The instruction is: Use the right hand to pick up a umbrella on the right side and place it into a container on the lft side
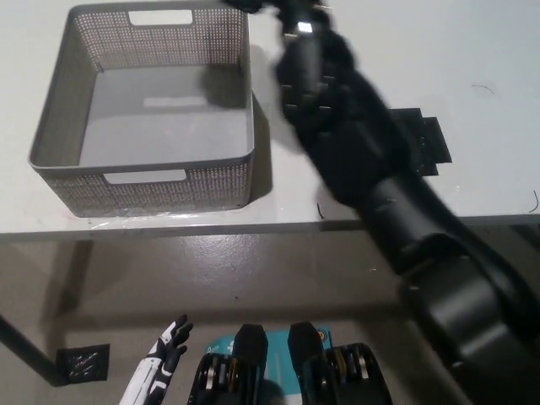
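Head view, the only one I had: the black right arm (396, 202) ran on a long diagonal from the bottom right up to the top middle, passing over the white table (489, 51). The right hand (297, 24) sat at the top edge of the picture, just beside the far right corner of the grey container (59, 110), and it was partly cut off by the frame. I could not tell whether that hand was clenched, released or grasping anything, since its fingers were lost in the dark mass.

A dark shape (253, 5) stuck out to the left of the hand, over the container's far right rim. I could not tell if that was the umbrella or part of the hand. So I could not give the umbrella's place for sure, and its long axis and the way it pointed could not be read either.

The container stood on the left part of the table, upright. A soft shadow (224, 84) lay over its floor near the far right wall. A black mark (426, 143) showed on the table just right of the arm.

The white left hand (166, 364) rested low at the bottom left, below the table's near edge, holding nothing, with its fingers apart.
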Available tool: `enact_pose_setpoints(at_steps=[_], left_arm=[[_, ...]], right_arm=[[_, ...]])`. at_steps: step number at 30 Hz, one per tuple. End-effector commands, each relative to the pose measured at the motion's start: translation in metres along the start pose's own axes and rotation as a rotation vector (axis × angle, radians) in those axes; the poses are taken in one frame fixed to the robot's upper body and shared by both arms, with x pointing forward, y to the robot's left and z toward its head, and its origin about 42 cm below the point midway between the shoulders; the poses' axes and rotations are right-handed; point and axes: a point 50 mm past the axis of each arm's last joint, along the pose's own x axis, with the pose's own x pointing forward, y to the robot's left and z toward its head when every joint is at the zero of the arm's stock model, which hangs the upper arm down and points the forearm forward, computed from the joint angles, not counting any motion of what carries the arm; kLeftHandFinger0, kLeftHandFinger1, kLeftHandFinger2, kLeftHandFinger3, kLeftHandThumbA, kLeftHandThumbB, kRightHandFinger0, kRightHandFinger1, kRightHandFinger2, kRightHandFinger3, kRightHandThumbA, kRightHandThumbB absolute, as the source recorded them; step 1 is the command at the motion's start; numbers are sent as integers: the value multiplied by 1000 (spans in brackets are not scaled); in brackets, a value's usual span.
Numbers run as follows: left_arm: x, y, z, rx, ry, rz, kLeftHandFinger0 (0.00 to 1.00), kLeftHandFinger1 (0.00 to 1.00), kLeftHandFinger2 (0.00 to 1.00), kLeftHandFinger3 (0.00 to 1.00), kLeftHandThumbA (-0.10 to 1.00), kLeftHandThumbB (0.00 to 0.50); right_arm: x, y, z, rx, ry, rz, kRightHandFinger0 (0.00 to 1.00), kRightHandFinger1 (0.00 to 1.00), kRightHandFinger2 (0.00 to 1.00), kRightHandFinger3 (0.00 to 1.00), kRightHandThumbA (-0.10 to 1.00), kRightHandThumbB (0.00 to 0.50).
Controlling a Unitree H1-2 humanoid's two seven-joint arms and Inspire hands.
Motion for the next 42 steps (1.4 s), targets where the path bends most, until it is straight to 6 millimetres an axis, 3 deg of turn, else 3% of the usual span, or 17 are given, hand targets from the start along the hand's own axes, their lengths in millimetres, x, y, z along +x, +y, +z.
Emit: enact_pose_setpoints(at_steps=[1,3,5,7,9,10,11,12,13,14,15,25,32,36,38,41,42], left_arm=[[-6,4,3,3,-44,-22,1000,1000,1000,1000,1000,272],[-7,5,2,1,-46,-22,1000,1000,1000,1000,1000,284],[-9,5,2,8,-53,-22,1000,1000,1000,1000,1000,283],[-9,5,2,10,-53,-21,1000,1000,1000,1000,1000,290],[-9,3,2,1,-53,-27,1000,1000,1000,1000,1000,288],[-9,2,2,1,-49,-30,1000,1000,1000,1000,1000,289],[-9,2,2,0,-51,-32,1000,1000,1000,1000,1000,286],[-8,1,3,-7,-48,-37,1000,1000,1000,1000,1000,286],[-8,1,3,-7,-48,-40,1000,1000,1000,1000,1000,286],[-7,1,5,-4,-49,-43,1000,1000,1000,1000,1000,294],[-5,1,6,9,-55,-47,1000,1000,1000,1000,1000,292],[2,2,11,35,-64,-83,1000,1000,1000,1000,1000,296],[3,-2,11,30,-69,-88,1000,1000,1000,1000,1000,278],[2,-1,12,41,-67,-92,1000,1000,1000,1000,1000,282],[2,5,12,60,-70,-86,1000,1000,1000,1000,1000,282],[0,10,12,57,-78,-73,1000,1000,1000,1000,1000,264],[-2,11,12,55,-77,-71,1000,1000,1000,1000,1000,261]], right_arm=[[23,2,68,38,-134,-37,0,79,586,579,-100,176],[19,23,63,37,-95,14,0,81,603,580,-100,179],[15,38,58,33,-50,57,0,19,541,464,-100,191],[12,47,55,8,-42,74,0,0,521,441,-100,201],[7,59,49,-15,-18,110,0,0,437,356,-100,236],[3,64,45,-18,-11,122,0,0,296,268,-100,254],[0,70,40,-24,20,151,0,2,289,394,-100,251],[-2,75,34,-35,78,223,259,340,647,753,262,293],[-2,75,32,-36,86,228,261,352,629,751,298,300],[-4,79,26,-46,124,310,745,956,1000,1000,580,410],[-6,82,19,-69,152,385,1000,1000,1000,1000,770,491],[-3,60,-15,-74,185,415,1000,1000,1000,1000,939,495],[6,39,-18,-19,145,348,1000,1000,1000,1000,1000,500],[15,-2,-9,113,64,224,1000,1000,1000,1000,1000,483],[8,-33,-8,238,-10,144,1000,1000,1000,1000,1000,481],[-26,-77,-12,321,-124,31,1000,1000,1000,1000,1000,439],[-50,-95,-16,404,-150,-39,1000,1000,1000,1000,1000,435]])
